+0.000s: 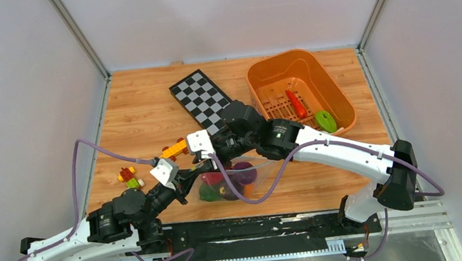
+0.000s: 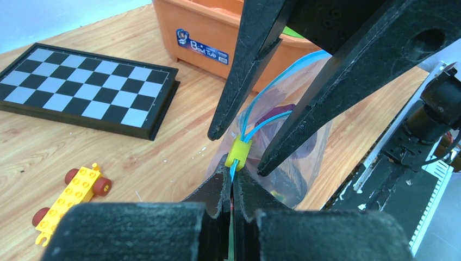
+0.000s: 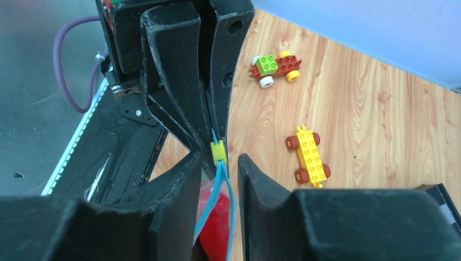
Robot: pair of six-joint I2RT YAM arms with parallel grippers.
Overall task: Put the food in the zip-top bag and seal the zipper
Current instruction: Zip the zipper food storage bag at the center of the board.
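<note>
1. At the near side of the table, the clear bag lay just ahead of the black base rail, between the two arms.
2. Food was inside it: purple, green and red pieces showed through the plastic, with a red one right below the opening in the right wrist view.
3. The left gripper was clamped tight on the zipper, pinching the light-blue strip just behind the yellow slider.
4. Beyond the slider the two blue tracks spread apart, so that stretch of the bag mouth stood unsealed.
5. The right gripper met it from the opposite side, its jaws narrowly apart with one finger on each side of the slider and the blue tracks running between them. It gripped nothing.
6. A yellow toy car sat just past the grippers, and a few coloured bricks lay to its left.
7. Farther back a checkered board lay flat at an angle.
8. To its right stood the orange basket, holding a red piece and a green piece of food.
</note>
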